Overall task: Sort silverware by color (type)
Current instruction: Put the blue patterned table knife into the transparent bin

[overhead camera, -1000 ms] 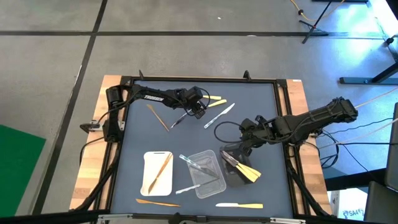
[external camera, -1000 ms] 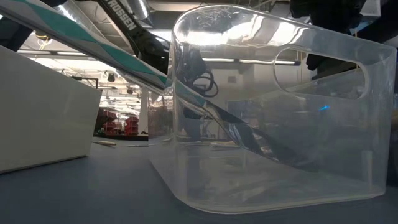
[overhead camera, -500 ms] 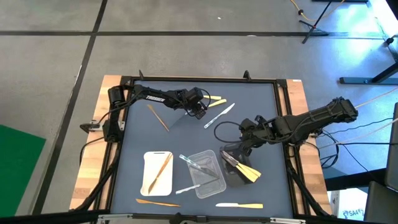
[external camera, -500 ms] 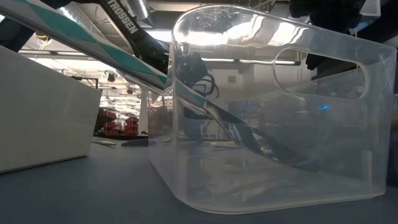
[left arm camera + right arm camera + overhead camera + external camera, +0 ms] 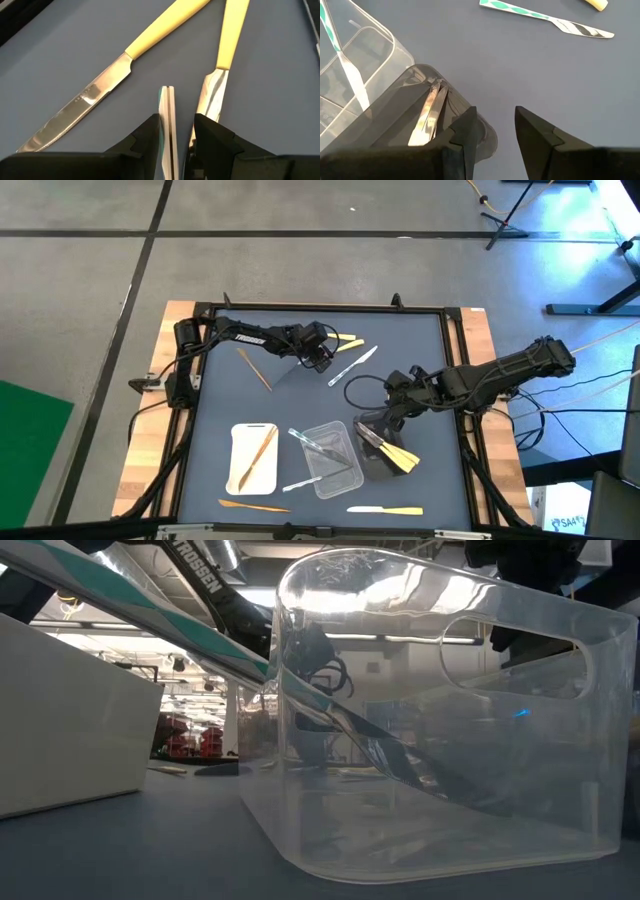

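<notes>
Left gripper (image 5: 318, 363) is partly open around a thin utensil (image 5: 167, 125) at the far side of the table; the scene matches half a second ago, while a second ago a dark utensil lay beside it.

The right gripper (image 5: 385, 423), fingers narrowly apart and empty, hovers at the black tray's (image 5: 378, 462) far edge. That tray holds yellow-handled silverware (image 5: 397, 455). The white tray (image 5: 238, 465) holds a wooden piece (image 5: 259, 457); the clear tray (image 5: 345, 470) between them holds teal-and-white-handled ones (image 5: 318, 447). Two yellow-handled knives (image 5: 150, 30) lie just beyond the left gripper.
</notes>
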`<action>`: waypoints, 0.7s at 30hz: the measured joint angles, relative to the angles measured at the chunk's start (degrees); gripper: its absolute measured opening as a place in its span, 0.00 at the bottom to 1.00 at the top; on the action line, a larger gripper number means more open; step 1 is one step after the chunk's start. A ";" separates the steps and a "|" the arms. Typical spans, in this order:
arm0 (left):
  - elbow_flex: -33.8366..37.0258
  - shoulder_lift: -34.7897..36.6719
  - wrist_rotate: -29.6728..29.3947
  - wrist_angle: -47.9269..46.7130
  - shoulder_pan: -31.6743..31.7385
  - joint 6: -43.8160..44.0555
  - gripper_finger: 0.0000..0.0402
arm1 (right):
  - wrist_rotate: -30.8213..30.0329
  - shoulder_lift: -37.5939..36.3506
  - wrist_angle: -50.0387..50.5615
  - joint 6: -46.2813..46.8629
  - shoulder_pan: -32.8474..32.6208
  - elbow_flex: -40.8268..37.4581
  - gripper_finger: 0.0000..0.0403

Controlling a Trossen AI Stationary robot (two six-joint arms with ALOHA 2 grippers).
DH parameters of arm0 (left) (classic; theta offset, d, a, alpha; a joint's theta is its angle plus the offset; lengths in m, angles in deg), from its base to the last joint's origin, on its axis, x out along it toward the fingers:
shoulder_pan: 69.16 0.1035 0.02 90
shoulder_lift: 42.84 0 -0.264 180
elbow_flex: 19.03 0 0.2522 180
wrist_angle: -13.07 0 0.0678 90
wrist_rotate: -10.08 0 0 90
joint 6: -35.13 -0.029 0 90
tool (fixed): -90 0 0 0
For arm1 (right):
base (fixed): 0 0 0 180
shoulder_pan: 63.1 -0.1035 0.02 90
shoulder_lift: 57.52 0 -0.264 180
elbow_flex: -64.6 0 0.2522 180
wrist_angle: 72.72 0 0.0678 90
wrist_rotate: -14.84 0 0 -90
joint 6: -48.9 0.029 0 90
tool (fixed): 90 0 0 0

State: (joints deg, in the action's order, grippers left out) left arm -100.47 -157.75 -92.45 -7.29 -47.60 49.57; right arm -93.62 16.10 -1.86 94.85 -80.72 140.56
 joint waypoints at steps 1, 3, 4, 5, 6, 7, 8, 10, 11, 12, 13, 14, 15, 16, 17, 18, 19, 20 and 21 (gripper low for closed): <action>0.00 0.00 0.00 -0.11 0.01 0.00 0.29 | 0.00 0.00 0.00 0.01 0.00 0.00 0.30; 0.00 0.00 -0.02 -0.51 0.04 0.00 0.29 | 0.00 0.00 0.00 0.00 0.02 0.00 0.30; 0.00 -0.02 -0.01 -0.72 0.05 0.00 0.29 | 0.00 0.00 0.00 0.00 0.02 0.00 0.30; 0.00 -0.25 -0.09 -0.80 0.05 0.00 0.29 | 0.00 0.00 0.00 0.00 0.02 0.00 0.30; 0.00 -0.46 -0.11 -0.95 0.05 0.00 0.29 | 0.00 0.00 0.00 0.00 0.00 0.00 0.30; 0.00 -0.54 -0.34 -1.25 0.05 0.02 0.29 | 0.00 0.00 -0.01 0.00 0.00 0.00 0.30; -0.02 -0.69 -0.39 -1.51 0.05 0.02 0.29 | 0.00 0.00 0.01 0.00 0.00 0.00 0.30; -0.11 -0.96 -0.50 -1.59 0.07 0.01 0.27 | 0.00 0.00 -0.02 0.00 0.02 0.00 0.30; -0.11 -0.96 -0.57 -1.57 0.06 0.02 0.26 | 0.00 0.00 -0.02 0.00 0.00 0.00 0.30; -0.11 -0.97 -0.61 -1.54 0.03 0.02 0.25 | 0.00 0.00 -0.04 0.00 0.00 0.00 0.30; -0.11 -0.98 -0.58 -1.49 0.03 0.02 0.23 | 0.00 0.00 -0.04 0.00 0.02 0.00 0.30; -0.11 -0.98 -0.52 -1.49 0.05 0.02 0.22 | 0.01 0.00 -0.02 0.00 0.02 0.00 0.30; -0.11 -0.99 -0.46 -1.49 0.05 0.02 0.20 | 0.00 0.00 -0.04 0.00 0.02 0.00 0.30; -0.11 -1.01 -0.46 -1.52 0.03 0.04 0.18 | 0.00 0.00 -0.04 0.00 0.02 0.00 0.30; -0.11 -1.03 -0.45 -1.52 0.03 0.04 0.16 | 0.00 0.00 -0.04 0.00 0.02 0.00 0.30; -0.11 -1.03 -0.37 -1.52 0.03 0.04 0.14 | 0.00 0.00 -0.04 0.01 0.02 0.00 0.30; -0.11 -1.03 -0.35 -1.50 0.03 0.04 0.12 | 0.00 0.00 -0.04 0.00 0.02 0.00 0.30; -0.11 -1.05 -0.37 -1.49 0.03 0.04 0.11 | 0.00 0.00 -0.04 0.00 0.02 0.00 0.30; -0.11 -1.05 -0.37 -1.49 0.03 0.06 0.09 | 0.00 0.00 -0.04 0.00 0.02 0.00 0.30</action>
State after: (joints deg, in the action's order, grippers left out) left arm -100.58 -158.80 -92.82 -8.79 -47.57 49.63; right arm -93.62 16.10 -1.90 94.85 -80.70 140.56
